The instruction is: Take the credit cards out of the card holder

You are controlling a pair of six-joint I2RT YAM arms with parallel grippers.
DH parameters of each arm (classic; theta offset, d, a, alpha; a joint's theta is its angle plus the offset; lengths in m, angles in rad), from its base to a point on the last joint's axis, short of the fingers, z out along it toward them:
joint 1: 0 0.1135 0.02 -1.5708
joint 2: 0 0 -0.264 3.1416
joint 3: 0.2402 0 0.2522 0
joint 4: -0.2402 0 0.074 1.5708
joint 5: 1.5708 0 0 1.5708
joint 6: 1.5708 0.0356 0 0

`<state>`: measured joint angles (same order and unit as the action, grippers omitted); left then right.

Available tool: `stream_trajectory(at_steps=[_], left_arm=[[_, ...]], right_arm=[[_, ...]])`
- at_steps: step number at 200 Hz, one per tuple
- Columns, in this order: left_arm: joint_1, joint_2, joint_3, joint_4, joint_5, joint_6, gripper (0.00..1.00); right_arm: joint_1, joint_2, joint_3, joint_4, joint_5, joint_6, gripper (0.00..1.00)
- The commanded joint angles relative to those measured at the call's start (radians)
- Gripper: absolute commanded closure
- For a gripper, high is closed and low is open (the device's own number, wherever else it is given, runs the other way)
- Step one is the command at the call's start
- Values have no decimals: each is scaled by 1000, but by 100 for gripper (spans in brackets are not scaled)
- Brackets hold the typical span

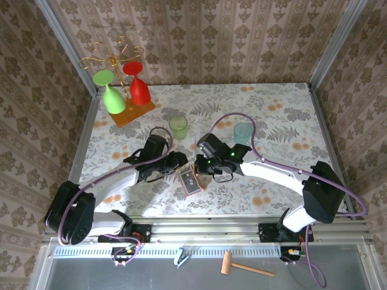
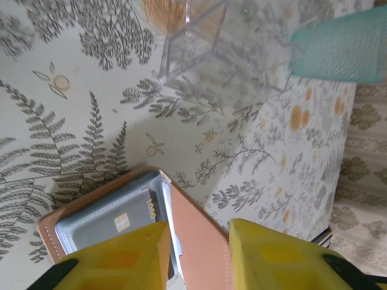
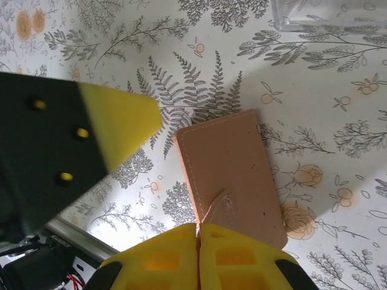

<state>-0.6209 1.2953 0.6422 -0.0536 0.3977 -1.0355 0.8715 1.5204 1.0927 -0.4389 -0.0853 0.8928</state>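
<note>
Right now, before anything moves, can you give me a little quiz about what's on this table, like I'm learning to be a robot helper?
1. Which pair hangs upside down on the rack? A. a green glass and a red glass. B. two blue mugs. C. two clear bottles.
2. True or false: the wallet leans against the rack.
3. Fill in: the right fingers are ___ (open or shut).

Key: 1 is A. 2 is false: the wallet is held up by the right gripper, well away from the rack. 3 is shut.
</note>
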Motion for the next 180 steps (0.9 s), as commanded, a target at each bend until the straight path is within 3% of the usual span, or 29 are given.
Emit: stream_trajectory(at_steps=[1, 180], left_arm=[[-28, 43, 31, 44, 18, 5, 68], [-241, 383, 228, 213, 79, -70, 71]], right_arm=[[-6, -71, -26, -43, 65, 5, 96], [-155, -292, -427, -64, 135, 24, 97]])
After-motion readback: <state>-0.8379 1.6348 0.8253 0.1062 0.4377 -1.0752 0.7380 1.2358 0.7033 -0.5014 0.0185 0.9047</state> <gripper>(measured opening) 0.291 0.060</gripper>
